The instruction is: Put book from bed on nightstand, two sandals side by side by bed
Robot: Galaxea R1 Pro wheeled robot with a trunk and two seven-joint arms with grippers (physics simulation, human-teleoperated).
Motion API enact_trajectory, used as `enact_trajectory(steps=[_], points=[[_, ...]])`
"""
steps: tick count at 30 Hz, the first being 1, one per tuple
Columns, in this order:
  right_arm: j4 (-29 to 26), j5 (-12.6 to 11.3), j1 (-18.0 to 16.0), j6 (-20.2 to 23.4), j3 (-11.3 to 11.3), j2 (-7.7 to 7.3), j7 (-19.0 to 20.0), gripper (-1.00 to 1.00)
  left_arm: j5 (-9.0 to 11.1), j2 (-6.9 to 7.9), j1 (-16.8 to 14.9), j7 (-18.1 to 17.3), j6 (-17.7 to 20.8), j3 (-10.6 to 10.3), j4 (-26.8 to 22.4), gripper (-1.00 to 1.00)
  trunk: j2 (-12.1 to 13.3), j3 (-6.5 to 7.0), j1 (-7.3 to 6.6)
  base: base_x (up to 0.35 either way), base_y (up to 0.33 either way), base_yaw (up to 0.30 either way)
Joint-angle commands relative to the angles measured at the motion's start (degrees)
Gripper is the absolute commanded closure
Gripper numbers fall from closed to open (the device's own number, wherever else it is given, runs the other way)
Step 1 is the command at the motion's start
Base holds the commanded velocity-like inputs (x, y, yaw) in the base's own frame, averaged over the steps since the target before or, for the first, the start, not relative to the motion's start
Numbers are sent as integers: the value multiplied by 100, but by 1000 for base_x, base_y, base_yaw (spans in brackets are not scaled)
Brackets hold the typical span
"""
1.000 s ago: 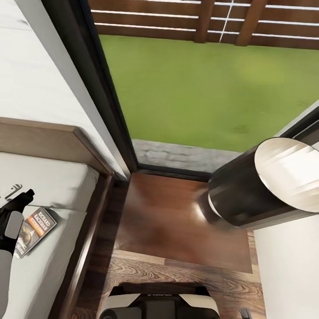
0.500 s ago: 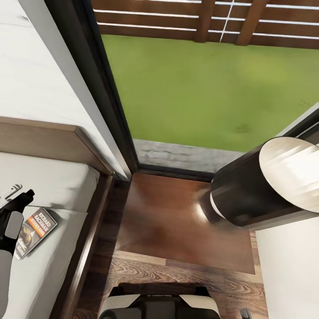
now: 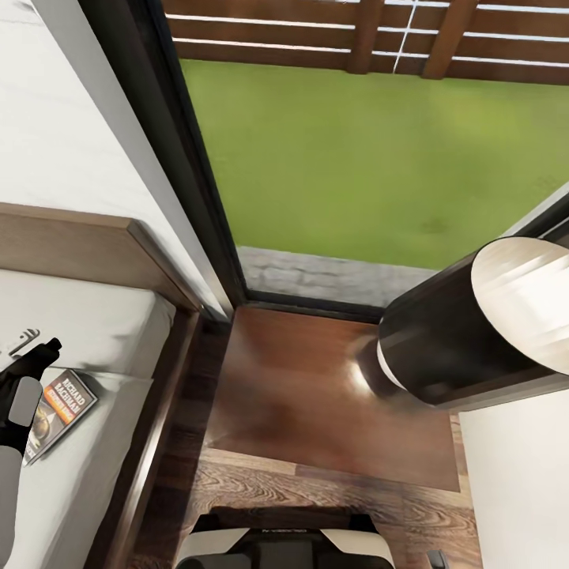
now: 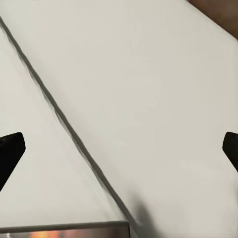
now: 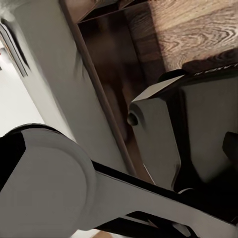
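- The small thin paperback book (image 3: 59, 411), with a dark cover, an orange band and white title lettering, lies flat on the plain light grey mattress of the large low dark-framed bed (image 3: 95, 332), near the mattress's outer edge at the left of the head view; its lower corner is hidden behind the left arm
- The left hand (image 3: 30, 345), black-fingered on a white and black arm, hovers just beside the book, toward the headboard end; in the left wrist view its two dark fingertips (image 4: 10, 153) stand far apart at opposite edges of the picture, so the hand is wide open and holds nothing; grey mattress and a dark seam run between them, and a sliver of the book's orange edge (image 4: 59, 232) shows at the picture's rim
- The low dark brown glossy wooden nightstand (image 3: 316, 387) stands right beside the bed frame, under the tall dark-framed window (image 3: 197, 197), which looks out on green grass and a slatted brown fence; its top carries a bright glare
- A dark cylindrical lamp shade with a pale inner face (image 3: 482, 324) hangs over the nightstand's right part
- Light wood-plank floor (image 3: 316, 490) shows between the nightstand and the robot's white and black trunk (image 3: 284, 545)
- The right wrist view takes in robot body parts, the bed's dark side rail and floor planks; I cannot tell how the right hand stands
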Motion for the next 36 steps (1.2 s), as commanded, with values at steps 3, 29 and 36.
enact_trajectory(steps=[3,29,36], points=[[-2,-59,-1,60,49,-3,17,-100,57,0,-1,22,30,1,-11,-100,-124,-57,67,0,0,0],[-2,-59,0,60,49,-3,17,-100,57,0,1,22,37,3,-11,-100,-1167,-524,638,0,0,0],[-2,-59,2,60,49,-3,17,-100,64,0,0,22,39,3,-11,-100,-1287,-578,704,0,0,0]])
